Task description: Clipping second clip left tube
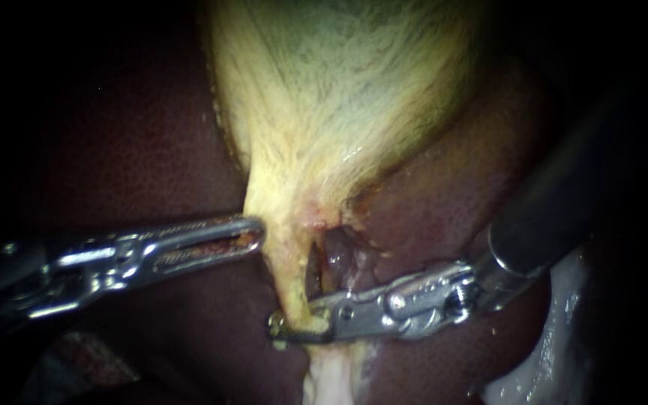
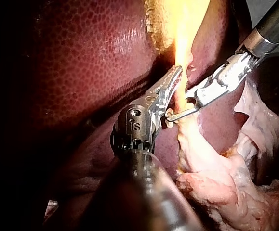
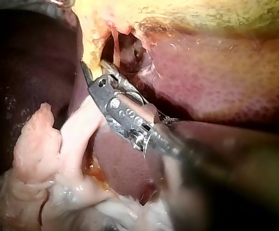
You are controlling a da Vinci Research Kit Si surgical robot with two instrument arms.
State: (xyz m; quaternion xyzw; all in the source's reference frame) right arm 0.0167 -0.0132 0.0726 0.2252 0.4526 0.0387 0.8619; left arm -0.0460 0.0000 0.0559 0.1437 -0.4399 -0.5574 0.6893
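Liver (image 1: 136, 150) behind | left instrument (image 1: 253, 234) jaws pinch gallbladder (image 1: 339, 90) edge | right instrument (image 1: 294, 328) jaws open around left tube (image 1: 288, 281)

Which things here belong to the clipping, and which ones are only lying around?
For the job: right instrument, tube, left instrument.
Only around: liver, gallbladder, pale loose tissue.

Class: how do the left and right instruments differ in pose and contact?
The left instrument lies nearly level; the right instrument slants in from upper right. The left instrument's tip touches the narrowing gallbladder; the right instrument's jaws are open around the left tube, lower down. Both are shiny metal.
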